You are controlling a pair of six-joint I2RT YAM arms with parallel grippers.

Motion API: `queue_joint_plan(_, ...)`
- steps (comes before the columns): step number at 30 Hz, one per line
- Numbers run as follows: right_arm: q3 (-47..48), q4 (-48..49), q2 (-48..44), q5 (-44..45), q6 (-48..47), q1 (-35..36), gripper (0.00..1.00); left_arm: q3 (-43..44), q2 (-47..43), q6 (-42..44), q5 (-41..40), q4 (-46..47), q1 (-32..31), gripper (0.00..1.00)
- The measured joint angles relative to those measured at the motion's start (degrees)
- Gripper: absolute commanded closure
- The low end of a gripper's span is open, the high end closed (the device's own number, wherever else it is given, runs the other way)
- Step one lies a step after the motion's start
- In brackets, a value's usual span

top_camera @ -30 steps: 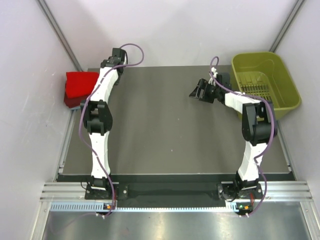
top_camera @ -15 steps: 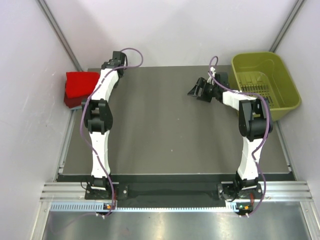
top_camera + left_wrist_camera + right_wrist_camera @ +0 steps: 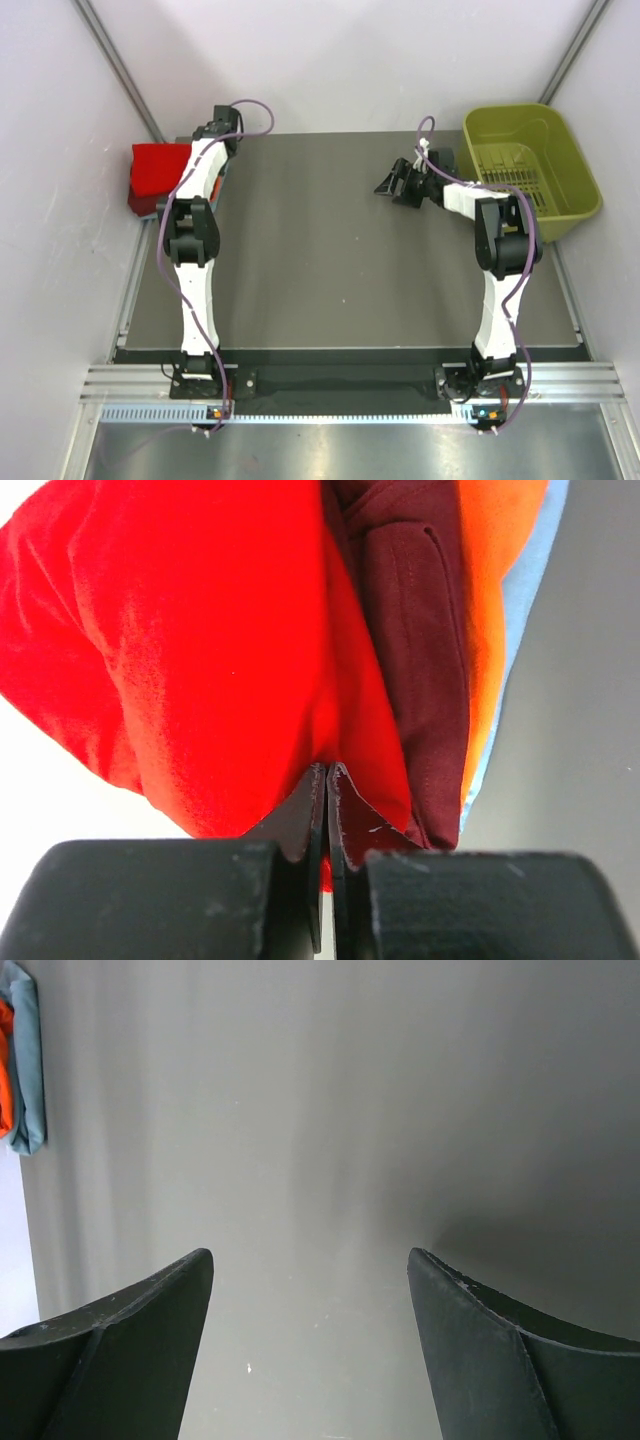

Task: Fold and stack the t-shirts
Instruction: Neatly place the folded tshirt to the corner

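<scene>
Lab cell: white panels (image 3: 330,60), aluminium rail (image 3: 350,385)

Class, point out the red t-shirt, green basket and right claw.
red t-shirt (image 3: 160,166): top external view, its top face.
green basket (image 3: 576,160): top external view, right wall.
right claw (image 3: 308,1254): right wrist view, midway between fingertips.

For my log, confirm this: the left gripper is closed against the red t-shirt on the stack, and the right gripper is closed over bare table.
Wrong on the right gripper: it is open, fingers spread wide over bare table, as the right wrist view shows. The left gripper is indeed closed against the red t-shirt on the stack.
</scene>
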Motion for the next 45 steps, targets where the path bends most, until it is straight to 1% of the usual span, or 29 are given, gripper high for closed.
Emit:
queue_joint_plan(5,0.0,0.02,0.0,0.02,-0.02,0.0,0.21,-2.21,-0.63,0.02,1.29,-0.2,-0.13,1.0)
queue_joint_plan(10,0.0,0.02,0.0,0.02,-0.02,0.0,0.21,-7.52,-4.31,0.0,2.8,-0.94,-0.2,1.0)
queue_joint_plan(13,0.0,0.02,0.0,0.02,-0.02,0.15,0.21,-8.96,-6.62,-0.02,3.26,-1.51,-0.2,1.0)
queue_joint_plan(19,0.0,0.02,0.0,0.02,-0.02,0.42,0.21,-9.22,-9.33,0.0,3.26,-1.99,-0.2,1.0)
queue_joint_plan(45,0.0,0.0,0.0,0.04,-0.17,1.44,0.21,-12.15,-13.77,-0.09,5.07,-4.24,-0.22,1.0)
